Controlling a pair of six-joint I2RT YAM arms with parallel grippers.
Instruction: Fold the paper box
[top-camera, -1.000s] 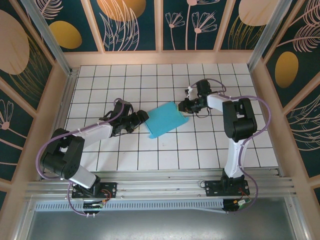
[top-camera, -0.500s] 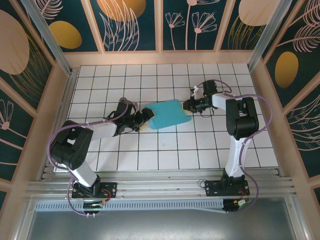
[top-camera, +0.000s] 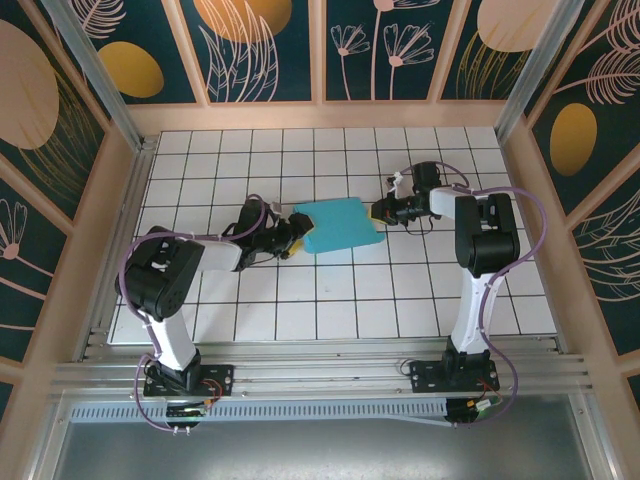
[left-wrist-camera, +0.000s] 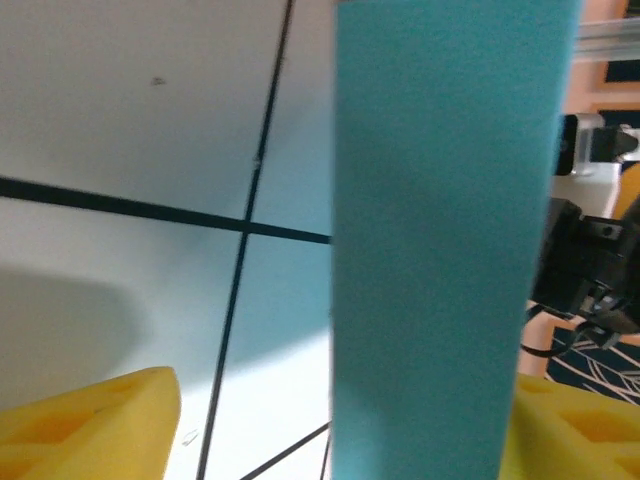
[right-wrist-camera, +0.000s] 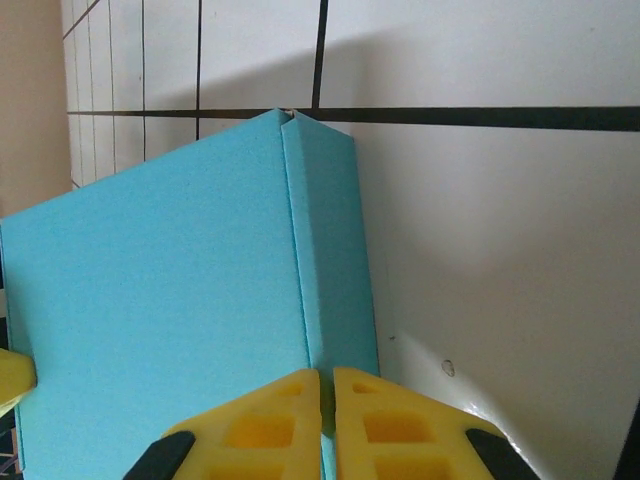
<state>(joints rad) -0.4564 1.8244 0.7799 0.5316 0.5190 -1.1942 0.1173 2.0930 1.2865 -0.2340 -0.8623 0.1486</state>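
Observation:
The paper box (top-camera: 340, 225) lies closed and flat on the tiled table, turquoise side out. My left gripper (top-camera: 298, 233) is at its left end. In the left wrist view the box's side (left-wrist-camera: 440, 250) stands between the yellow fingers (left-wrist-camera: 95, 420), close to the right one, with a clear gap to the left one; the left gripper (left-wrist-camera: 345, 400) is open. My right gripper (top-camera: 381, 211) is at the box's right end. In the right wrist view the right gripper (right-wrist-camera: 326, 372) is shut, its tips over the crease between the box's top (right-wrist-camera: 170, 320) and its side wall.
The white tiled table (top-camera: 330, 300) has wooden walls on three sides and a metal rail at the near edge. The dark right wrist (left-wrist-camera: 585, 265) shows just behind the box in the left wrist view. Both forearms lie low over the tiles.
The box has turned from a slant to lie square and shifted slightly up and right. My left gripper has followed it rightward. The right gripper has backed off right and closed.

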